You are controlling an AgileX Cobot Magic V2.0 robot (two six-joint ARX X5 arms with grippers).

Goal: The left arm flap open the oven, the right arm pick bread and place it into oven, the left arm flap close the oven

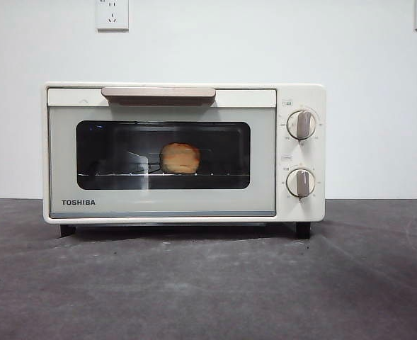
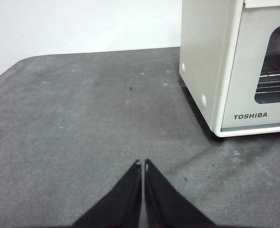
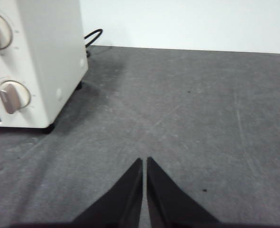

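Grey table [image 1: 208, 283]: oven [image 1: 183, 152] shut, bread [image 1: 180, 158] inside; left pincer [image 2: 141, 163], right pincer [image 3: 144, 160] closed, empty, low.

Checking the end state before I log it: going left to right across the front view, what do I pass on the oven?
TOSHIBA logo → bread on the wire rack behind the closed door's window → the two knobs stacked at the right end of the oven.
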